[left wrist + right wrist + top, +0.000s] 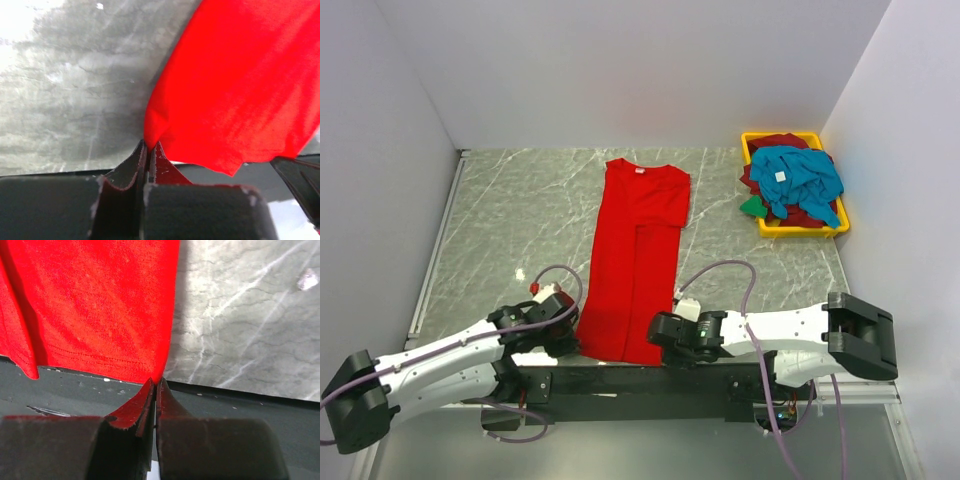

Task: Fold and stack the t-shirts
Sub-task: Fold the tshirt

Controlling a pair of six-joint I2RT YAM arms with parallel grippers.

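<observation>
At the near edge of the tabletop [520,225], the left gripper [148,146] is clamped on the near left corner of the red t-shirt [635,250], jaws pressed together on the cloth. The right gripper [154,382] is clamped on the near right corner of the same hem. The red t-shirt lies flat as a long narrow strip running toward the far edge, collar end farthest. In the far right corner, the yellow bin [800,231] holds the teal-blue t-shirt [802,175] on top of the maroon t-shirt [782,142] and the green t-shirt [753,207].

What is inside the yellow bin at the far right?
A teal-blue t-shirt with a white tag lies over dark maroon cloth; green cloth peeks out left. The yellow bin floor is covered.
</observation>
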